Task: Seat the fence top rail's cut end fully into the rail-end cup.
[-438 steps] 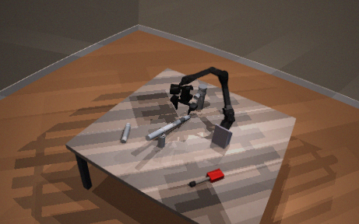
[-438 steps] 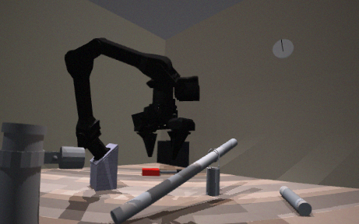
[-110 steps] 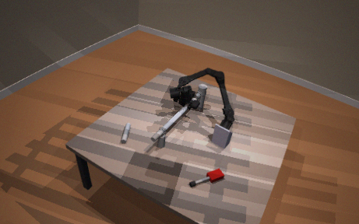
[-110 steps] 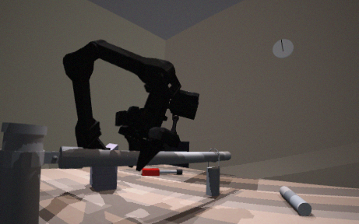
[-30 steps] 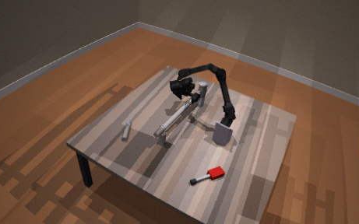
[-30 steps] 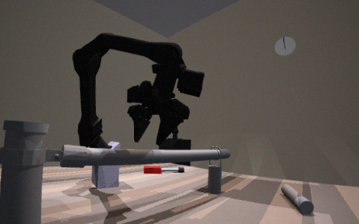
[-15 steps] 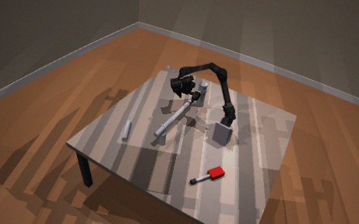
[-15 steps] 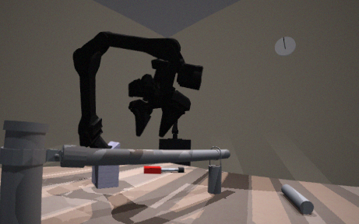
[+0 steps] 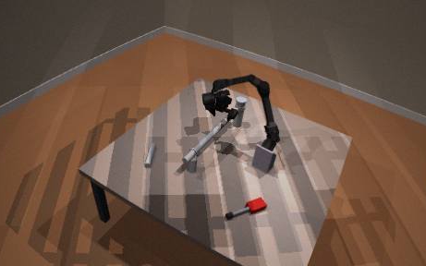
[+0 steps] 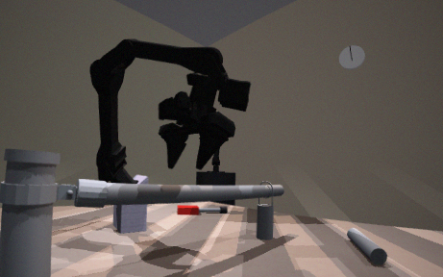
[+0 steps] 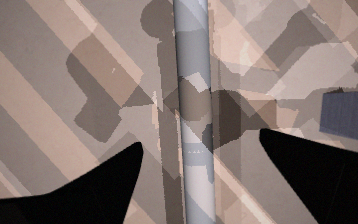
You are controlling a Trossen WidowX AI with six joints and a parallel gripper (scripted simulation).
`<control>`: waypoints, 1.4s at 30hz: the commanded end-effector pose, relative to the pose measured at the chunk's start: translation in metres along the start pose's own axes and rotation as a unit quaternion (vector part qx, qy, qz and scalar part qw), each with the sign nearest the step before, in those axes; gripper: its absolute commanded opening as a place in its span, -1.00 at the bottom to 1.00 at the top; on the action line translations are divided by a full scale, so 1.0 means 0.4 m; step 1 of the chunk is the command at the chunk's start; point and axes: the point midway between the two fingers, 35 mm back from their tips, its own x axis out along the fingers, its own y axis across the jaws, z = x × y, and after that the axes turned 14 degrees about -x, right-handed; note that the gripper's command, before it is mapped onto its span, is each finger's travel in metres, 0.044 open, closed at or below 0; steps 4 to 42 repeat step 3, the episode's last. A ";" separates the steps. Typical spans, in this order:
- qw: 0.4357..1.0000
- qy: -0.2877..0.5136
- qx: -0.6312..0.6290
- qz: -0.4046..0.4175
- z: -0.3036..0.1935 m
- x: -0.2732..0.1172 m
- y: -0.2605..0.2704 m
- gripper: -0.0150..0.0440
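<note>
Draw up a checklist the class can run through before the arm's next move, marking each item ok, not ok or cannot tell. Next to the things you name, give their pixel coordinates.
1. Gripper (image 9: 217, 113) (image 10: 184, 167) (image 11: 199, 140) open: ok.
2. Fingers off the rail (image 9: 208, 139) (image 10: 182, 192) (image 11: 195, 60): ok, they hang above it.
3. Rail's cut end inside the rail-end cup (image 10: 90, 192): ok.
4. Cut end seated to full depth: cannot tell, the cup wall hides it.
5. Brace band (image 10: 28, 192) up near the post cap (image 10: 32, 156): ok, just below it.
6. Rail through the loop cap (image 10: 264, 221): ok.
</note>
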 end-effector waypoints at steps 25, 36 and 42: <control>1.000 0.001 -0.002 -0.001 0.000 -0.001 -0.001 1.00; 1.000 0.001 -0.002 -0.001 0.000 -0.001 -0.001 1.00; 1.000 0.001 -0.002 -0.001 0.000 -0.001 -0.001 1.00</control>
